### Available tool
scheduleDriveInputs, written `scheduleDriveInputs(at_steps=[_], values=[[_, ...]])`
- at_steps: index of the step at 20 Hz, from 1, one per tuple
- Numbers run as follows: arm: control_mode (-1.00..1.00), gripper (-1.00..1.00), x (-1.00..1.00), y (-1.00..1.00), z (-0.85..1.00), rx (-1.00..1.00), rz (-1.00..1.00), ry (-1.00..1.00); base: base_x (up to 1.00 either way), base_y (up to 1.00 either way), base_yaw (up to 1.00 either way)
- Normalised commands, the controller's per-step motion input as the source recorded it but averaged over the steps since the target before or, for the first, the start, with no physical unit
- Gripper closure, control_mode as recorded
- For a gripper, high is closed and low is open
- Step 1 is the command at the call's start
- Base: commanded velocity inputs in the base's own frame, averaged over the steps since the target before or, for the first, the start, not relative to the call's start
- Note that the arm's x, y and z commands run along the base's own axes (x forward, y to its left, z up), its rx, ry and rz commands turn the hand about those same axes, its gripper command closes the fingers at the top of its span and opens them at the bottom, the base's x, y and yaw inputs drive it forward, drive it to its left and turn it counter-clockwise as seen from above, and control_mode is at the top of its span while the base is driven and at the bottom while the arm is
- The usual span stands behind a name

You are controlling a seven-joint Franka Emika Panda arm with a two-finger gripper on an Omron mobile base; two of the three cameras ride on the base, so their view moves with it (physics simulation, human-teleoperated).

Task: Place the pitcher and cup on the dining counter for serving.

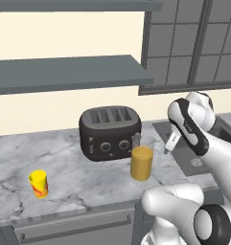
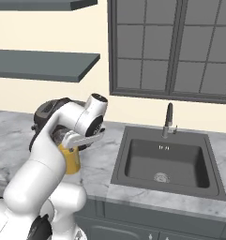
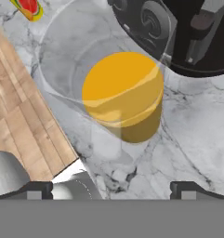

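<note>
Fingers spread wide, grasping nothing, poised above the pitcher. Pitcher upright on the marble surface, just in front of the dark toaster, left of the sink. Amber body inside clear glassy walls, seen from above in the hand view. Yellow cup well apart to the left, near the front edge.

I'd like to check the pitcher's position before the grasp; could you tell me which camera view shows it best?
The left base view: the pitcher stands whole and unobstructed beside the toaster. The hand view shows it from above, close, its clear walls faint. In the right base view the arm hides most of it.
</note>
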Motion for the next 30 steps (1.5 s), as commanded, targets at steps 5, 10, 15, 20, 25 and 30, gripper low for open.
scheduleDriveInputs(at_steps=[5, 10, 15, 20, 25, 30], values=[[-1.00, -1.00, 0.00, 0.03, -0.01, 0.00, 0.01, 0.00, 0.00, 0.00, 0.00], [-1.00, -1.00, 0.01, 0.19, -0.08, 0.00, 0.02, 0.00, 0.00, 0.00, 0.00], [-1.00, -1.00, 0.15, 0.27, -0.08, 0.00, 0.03, 0.00, 0.00, 0.00, 0.00], [-1.00, -1.00, 0.12, 0.29, -0.11, 0.00, 0.09, 0.00, 0.00, 0.00, 0.00], [-1.00, 1.00, 0.06, 0.18, -0.24, 0.00, 0.11, 0.00, 0.00, 0.00, 0.00], [-1.00, 1.00, 0.04, 0.00, -0.12, 0.00, 0.03, 0.00, 0.00, 0.00, 0.00]])
